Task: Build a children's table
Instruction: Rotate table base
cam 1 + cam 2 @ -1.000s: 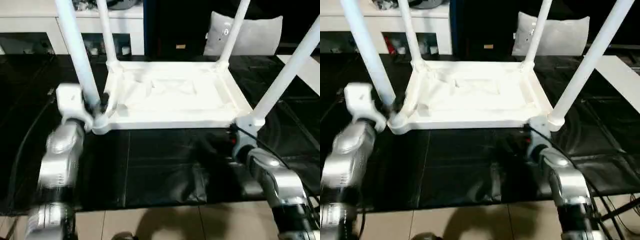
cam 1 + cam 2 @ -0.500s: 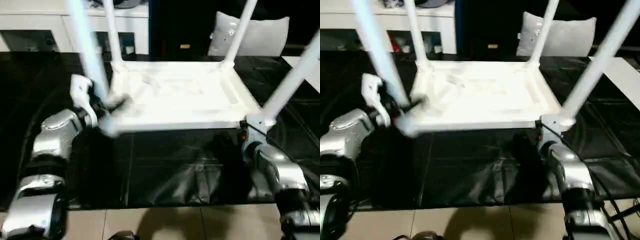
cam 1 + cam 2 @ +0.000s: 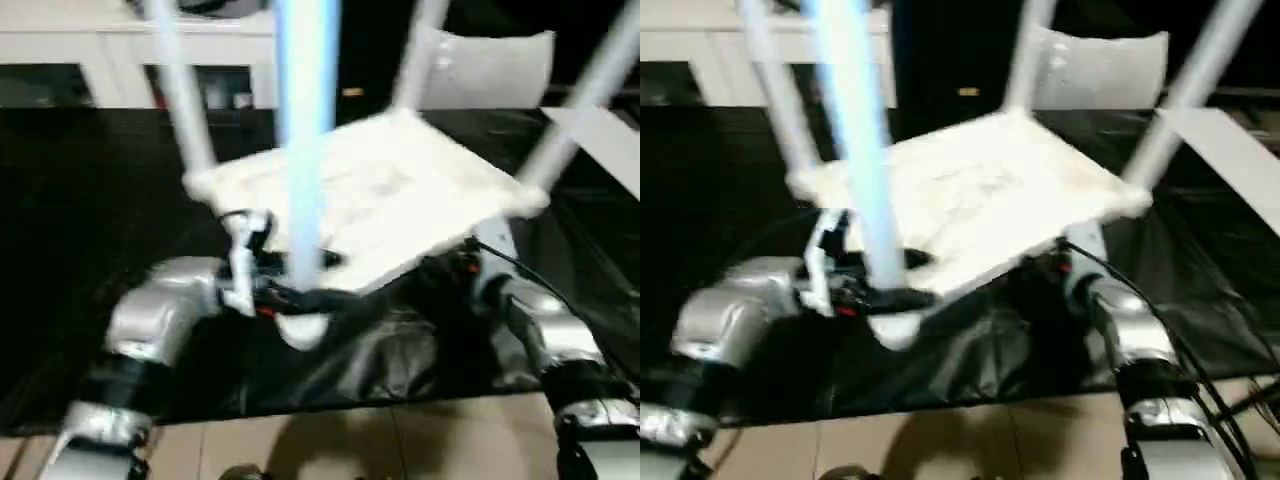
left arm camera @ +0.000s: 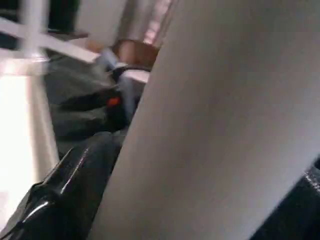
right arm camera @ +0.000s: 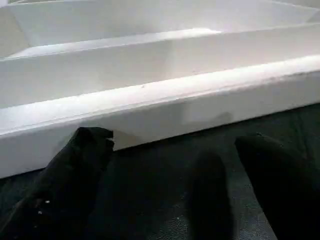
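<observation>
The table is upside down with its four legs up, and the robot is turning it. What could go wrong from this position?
1. The top is turned, with one corner near the left tool. It could slip on the black cover.
2. The nearest leg rises close to the head camera and may strike the robot as the table turns.
3. The right tool sits open by the top's edge, gripping nothing, so that side may slide.
</observation>
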{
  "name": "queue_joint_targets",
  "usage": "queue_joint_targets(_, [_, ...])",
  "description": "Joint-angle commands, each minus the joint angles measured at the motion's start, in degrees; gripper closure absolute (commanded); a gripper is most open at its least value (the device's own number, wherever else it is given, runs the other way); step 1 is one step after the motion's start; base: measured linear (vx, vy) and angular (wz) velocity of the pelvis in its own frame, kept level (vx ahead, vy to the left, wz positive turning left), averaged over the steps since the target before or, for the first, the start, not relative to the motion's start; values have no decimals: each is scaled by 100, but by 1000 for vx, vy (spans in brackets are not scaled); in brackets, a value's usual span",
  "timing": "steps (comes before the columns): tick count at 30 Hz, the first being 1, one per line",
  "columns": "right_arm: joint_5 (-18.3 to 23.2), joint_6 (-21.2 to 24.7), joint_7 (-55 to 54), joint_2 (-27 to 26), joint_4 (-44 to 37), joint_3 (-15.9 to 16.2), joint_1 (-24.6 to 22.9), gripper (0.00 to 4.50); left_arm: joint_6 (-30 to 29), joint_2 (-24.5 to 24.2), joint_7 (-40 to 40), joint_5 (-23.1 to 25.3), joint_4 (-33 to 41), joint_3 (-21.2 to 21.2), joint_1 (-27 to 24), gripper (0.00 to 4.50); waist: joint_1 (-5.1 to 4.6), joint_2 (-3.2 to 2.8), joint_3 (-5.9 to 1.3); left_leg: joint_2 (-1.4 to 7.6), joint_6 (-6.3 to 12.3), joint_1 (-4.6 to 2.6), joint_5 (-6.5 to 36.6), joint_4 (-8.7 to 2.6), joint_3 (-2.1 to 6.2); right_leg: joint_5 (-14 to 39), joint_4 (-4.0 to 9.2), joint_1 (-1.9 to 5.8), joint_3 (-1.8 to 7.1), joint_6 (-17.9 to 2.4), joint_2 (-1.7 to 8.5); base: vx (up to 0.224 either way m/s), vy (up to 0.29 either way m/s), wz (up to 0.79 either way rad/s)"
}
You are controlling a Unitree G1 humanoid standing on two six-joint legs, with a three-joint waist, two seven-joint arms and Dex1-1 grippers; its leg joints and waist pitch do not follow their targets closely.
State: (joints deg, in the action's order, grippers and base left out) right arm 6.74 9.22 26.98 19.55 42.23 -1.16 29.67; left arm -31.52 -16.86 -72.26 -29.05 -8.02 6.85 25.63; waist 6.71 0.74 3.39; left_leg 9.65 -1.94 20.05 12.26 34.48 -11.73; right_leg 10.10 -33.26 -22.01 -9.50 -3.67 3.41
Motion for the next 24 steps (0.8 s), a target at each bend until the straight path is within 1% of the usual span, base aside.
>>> queue_joint_targets(1, [-17,-198,221,-144,19,180,203,0,-275,216,141,-254,473,223,-74,6,41,86,-399,512,302,8,292,-367,251,1694,395,358,550,-545,817,0,0,0])
queue_joint_targets(2, [-19,-201,230,-149,19,186,204,0,-280,230,153,-253,483,230,-79,6,17,94,-400,506,327,7,284,-366,241,1660,389,354,548,-563,796,0,0,0])
queue_joint_targets(3, [-33,-239,328,-194,26,244,221,0,-342,348,276,-248,599,298,-135,6,-2,94,-399,494,400,5,249,-359,241,1613,397,356,547,-557,777,0,0,0])
queue_joint_targets(4, [-20,-254,426,-223,10,282,217,0,-358,403,338,-230,640,341,-158,6,-7,94,-392,495,416,2,260,-362,243,1644,409,353,543,-541,773,0,0,0])
queue_joint_targets(5, [-8,-275,519,-251,-10,322,209,0,-397,453,393,-219,694,383,-183,6,-20,92,-391,504,414,-6,304,-368,249,1696,415,355,541,-530,771,0,0,0])
queue_joint_targets(6, [-15,-293,590,-297,-38,383,198,0,-431,498,434,-215,737,423,-202,6,-31,95,-392,494,420,-9,324,-363,243,1695,417,349,539,-524,759,0,0,0])
queue_joint_targets(9, [-74,-369,738,-409,-69,478,185,0,-537,663,624,-281,855,506,-230,6,-65,99,-379,494,401,-11,391,-366,251,1772,435,352,539,-512,767,0,0,0])
queue_joint_targets(13, [-118,-476,866,-529,-18,542,206,0,-711,813,800,-348,993,532,-213,6,-101,109,-386,506,388,-9,359,-363,258,1629,402,359,545,-577,764,0,0,0])
queue_joint_targets(14, [-121,-493,902,-559,-34,571,201,0,-730,846,826,-352,993,536,-198,6,-103,98,-382,509,401,-8,350,-366,261,1576,401,359,545,-604,761,0,0,0])
queue_joint_targets(16, [-120,-524,1031,-614,-81,638,186,0,-750,914,882,-335,968,548,-155,6,-103,100,-381,504,418,-15,359,-362,256,1539,400,356,550,-634,761,0,0,0])
queue_joint_targets(18, [-137,-572,1138,-693,-110,691,183,0,-774,973,966,-342,978,566,-127,6,-101,83,-385,510,423,-11,334,-361,261,1460,390,361,552,-659,763,0,0,0])
queue_joint_targets(19, [-138,-603,1182,-742,-127,719,186,0,-775,996,991,-339,975,576,-116,6,-101,85,-386,513,424,-13,333,-362,262,1451,390,361,551,-663,761,0,0,0])
queue_joint_targets(22, [-139,-623,1258,-849,-192,788,172,0,-782,1034,1030,-327,976,594,-108,6,-102,81,-383,507,421,-14,373,-361,263,1486,397,366,553,-667,766,0,0,0])
queue_joint_targets(24, [-166,-644,1286,-918,-206,816,166,0,-793,1038,1057,-322,984,608,-104,6,-102,76,-378,514,401,-29,411,-366,264,1567,409,358,552,-647,767,0,0,0])
